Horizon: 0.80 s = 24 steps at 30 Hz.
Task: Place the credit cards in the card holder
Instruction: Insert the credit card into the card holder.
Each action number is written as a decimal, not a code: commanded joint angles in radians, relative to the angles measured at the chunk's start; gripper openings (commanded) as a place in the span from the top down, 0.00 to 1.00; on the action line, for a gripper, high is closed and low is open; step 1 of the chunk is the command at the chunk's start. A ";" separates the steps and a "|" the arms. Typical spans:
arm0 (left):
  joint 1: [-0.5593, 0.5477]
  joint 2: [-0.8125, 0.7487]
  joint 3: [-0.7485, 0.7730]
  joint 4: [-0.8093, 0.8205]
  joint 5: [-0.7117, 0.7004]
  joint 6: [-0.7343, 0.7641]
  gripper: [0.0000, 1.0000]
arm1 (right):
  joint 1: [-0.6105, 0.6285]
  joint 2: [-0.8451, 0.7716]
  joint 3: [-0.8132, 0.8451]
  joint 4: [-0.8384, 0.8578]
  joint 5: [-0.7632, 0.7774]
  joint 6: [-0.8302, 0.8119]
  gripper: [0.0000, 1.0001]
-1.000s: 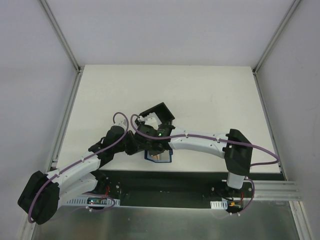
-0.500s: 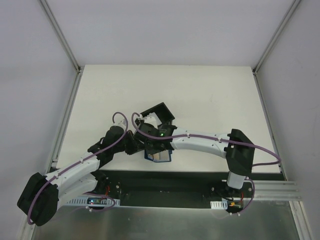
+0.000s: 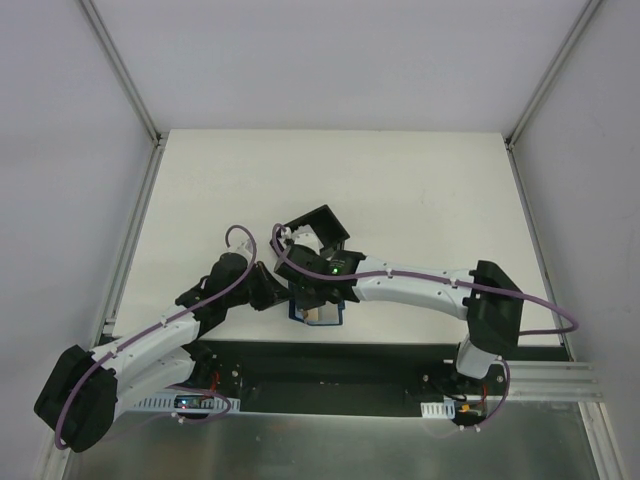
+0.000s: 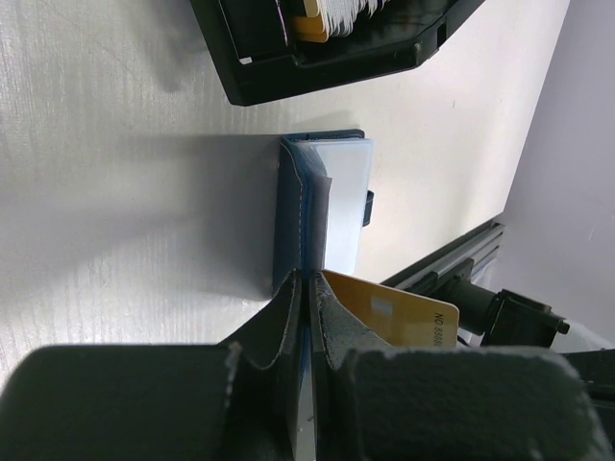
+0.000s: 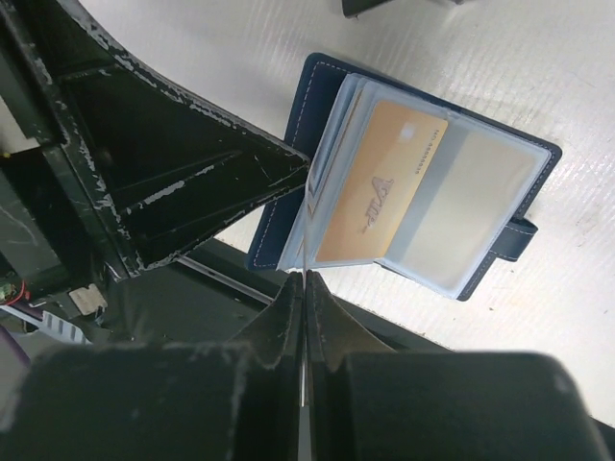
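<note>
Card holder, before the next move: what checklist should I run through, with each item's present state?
1. The left gripper pinches the clear sleeves of the dark navy-blue folding card holder: ok.
2. Holder lies open, sleeves exposed: ok.
3. The tan rectangular credit card is fully seated in its sleeve: cannot tell.
4. The right gripper is shut on a thin sheet seen edge-on; card or sleeve: cannot tell.
5. The black open-sided box frame lies apart from the holder: ok.
</note>
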 commanded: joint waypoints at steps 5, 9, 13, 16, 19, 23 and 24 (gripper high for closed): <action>0.004 -0.001 0.022 0.060 0.026 0.023 1.00 | 0.008 0.049 0.028 -0.062 0.009 0.006 1.00; 0.004 -0.004 0.019 0.060 0.025 0.023 1.00 | 0.011 0.029 0.032 -0.114 0.075 0.001 1.00; 0.004 -0.002 0.020 0.055 0.022 0.028 1.00 | 0.009 -0.009 0.022 -0.149 0.129 0.003 1.00; 0.004 -0.004 0.016 0.049 0.018 0.026 1.00 | 0.009 -0.028 0.005 -0.163 0.142 0.006 1.00; 0.004 -0.009 0.013 0.048 0.016 0.025 1.00 | 0.008 -0.034 -0.006 -0.162 0.146 0.009 1.00; 0.004 -0.013 0.014 0.048 0.025 0.039 1.00 | 0.005 -0.036 -0.008 -0.160 0.144 0.009 0.99; 0.004 -0.019 0.025 0.052 0.039 0.060 1.00 | 0.000 -0.042 -0.014 -0.159 0.152 0.009 0.99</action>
